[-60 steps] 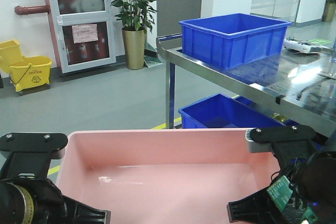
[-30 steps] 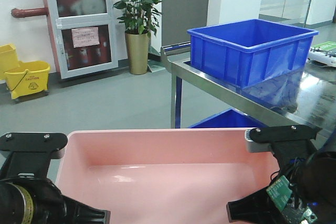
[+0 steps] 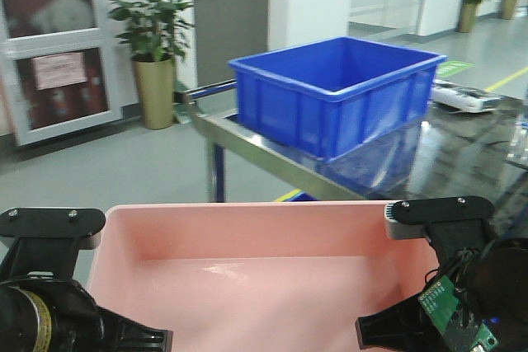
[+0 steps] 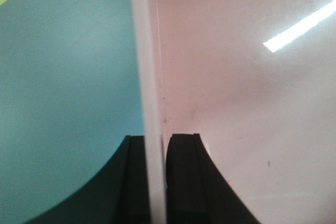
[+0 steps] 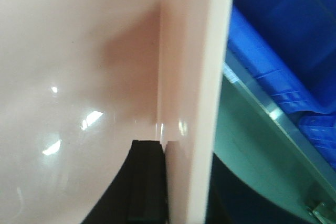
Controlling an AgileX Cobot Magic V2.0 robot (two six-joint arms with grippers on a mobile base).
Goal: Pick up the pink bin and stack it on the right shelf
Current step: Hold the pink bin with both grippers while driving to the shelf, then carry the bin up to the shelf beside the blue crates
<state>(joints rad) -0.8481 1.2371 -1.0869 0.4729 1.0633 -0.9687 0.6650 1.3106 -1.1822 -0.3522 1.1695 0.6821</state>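
The wide, shallow, pale pink plastic bin (image 3: 256,278) hangs in the air between the two arms on the near side, level and open side up. It is short of the steel-framed shelf with the glossy dark top (image 3: 462,154), which stands beyond it to the right. The left claw (image 4: 156,150) is clenched over the bin's left wall, one finger outside and one inside. The right claw (image 5: 181,192) pinches the right wall the same way, though its outer finger is mostly hidden. Gripping opposite walls keeps so broad a tub from tipping. A deep blue plastic crate (image 3: 338,92) sits on the shelf's left end. I reckon the bin has to be carried farther right and lifted to stack there.
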